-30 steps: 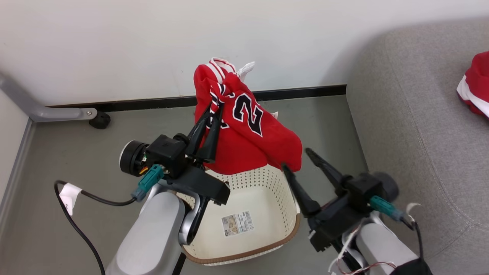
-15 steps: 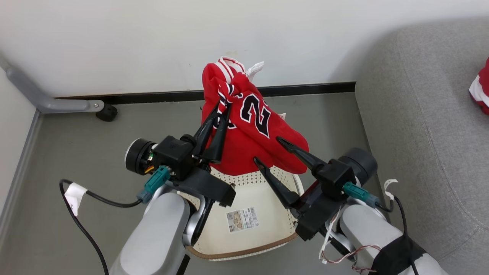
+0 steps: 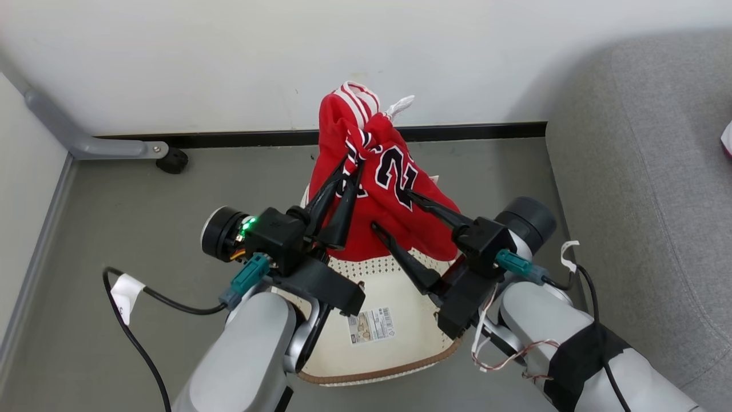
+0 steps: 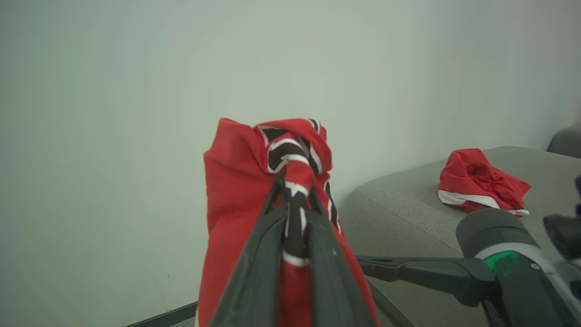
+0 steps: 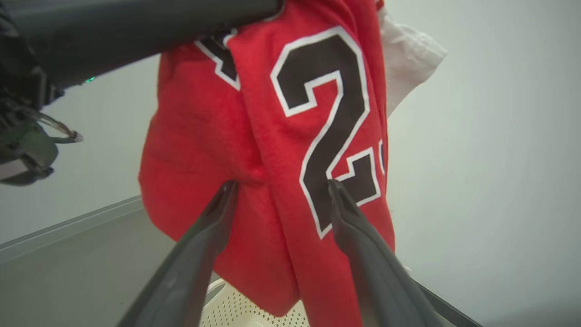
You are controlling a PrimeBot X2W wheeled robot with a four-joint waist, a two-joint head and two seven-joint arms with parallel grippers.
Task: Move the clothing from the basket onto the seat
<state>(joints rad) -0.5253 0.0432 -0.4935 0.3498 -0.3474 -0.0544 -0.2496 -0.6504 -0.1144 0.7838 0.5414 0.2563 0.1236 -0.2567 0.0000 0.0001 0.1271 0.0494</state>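
The red jersey (image 3: 394, 220) with black white-outlined numbers hangs above the cream perforated basket (image 3: 400, 286), lifted clear of it. My left gripper (image 3: 351, 166) is shut on a bunched fold near the jersey's top (image 4: 236, 204). My right gripper (image 3: 392, 210) is open, its fingertips (image 5: 333, 186) spread against the hanging cloth (image 5: 204, 136); whether they touch it I cannot tell. The grey seat (image 3: 640, 200) stands to the right. A second red garment with white trim (image 4: 476, 181) lies crumpled on the seat (image 4: 408, 204).
The basket sits on grey floor against a white wall with a black baseboard (image 3: 240, 139). A grey metal leg with a black foot (image 3: 168, 163) stands at the left. A black cable with a white tag (image 3: 126, 292) trails beside my left arm.
My right gripper has moved sideways to the hanging jersey, still open. The left gripper keeps its hold. The head camera has turned left, sliding the seat toward the right edge.
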